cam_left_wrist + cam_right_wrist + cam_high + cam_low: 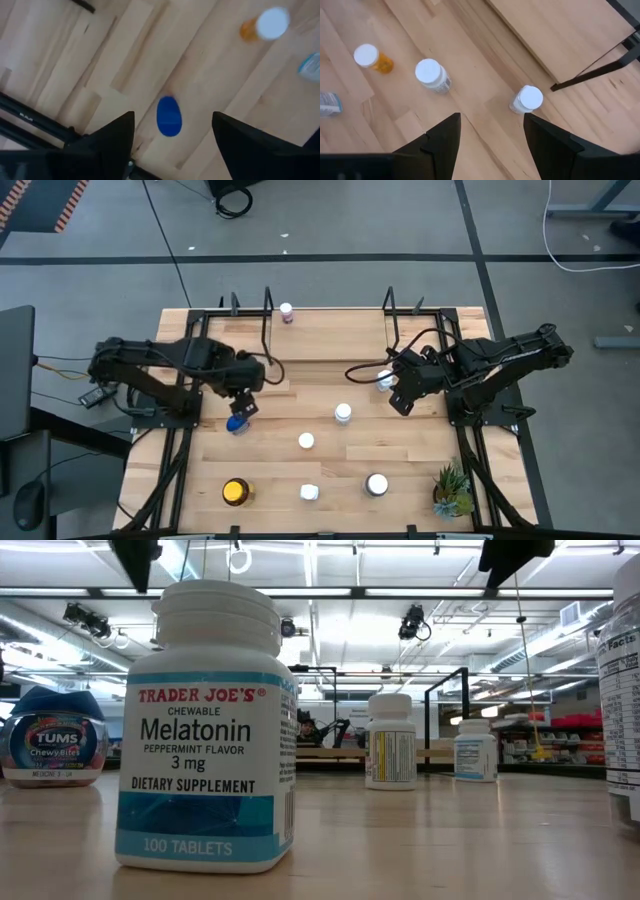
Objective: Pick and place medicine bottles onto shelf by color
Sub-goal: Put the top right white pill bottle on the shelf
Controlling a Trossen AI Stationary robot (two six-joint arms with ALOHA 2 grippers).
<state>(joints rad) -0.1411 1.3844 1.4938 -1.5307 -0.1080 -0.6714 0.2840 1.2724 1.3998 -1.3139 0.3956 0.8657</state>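
Note:
My left gripper (243, 402) is open, above the blue-lidded bottle (237, 423); in its wrist view the blue lid (169, 116) shows between and beyond the two fingers, untouched. My right gripper (396, 392) is open and empty beside a white-capped bottle (385, 380), which stands on the table just past its fingertips (526, 99). More bottles stand on the table: a white-capped one (343, 413), a small orange one (372, 57) and an amber-yellow one (236, 492). The shelf (330, 330) is at the far edge, with one bottle (287, 312) on it.
Near the front edge are a small bottle standing upright, a dark-ringed white-capped bottle (376, 484) and a green potted plant (452, 490). The shelf's black uprights (267, 305) rise at the far side. The low view is filled by a Melatonin bottle (205, 730).

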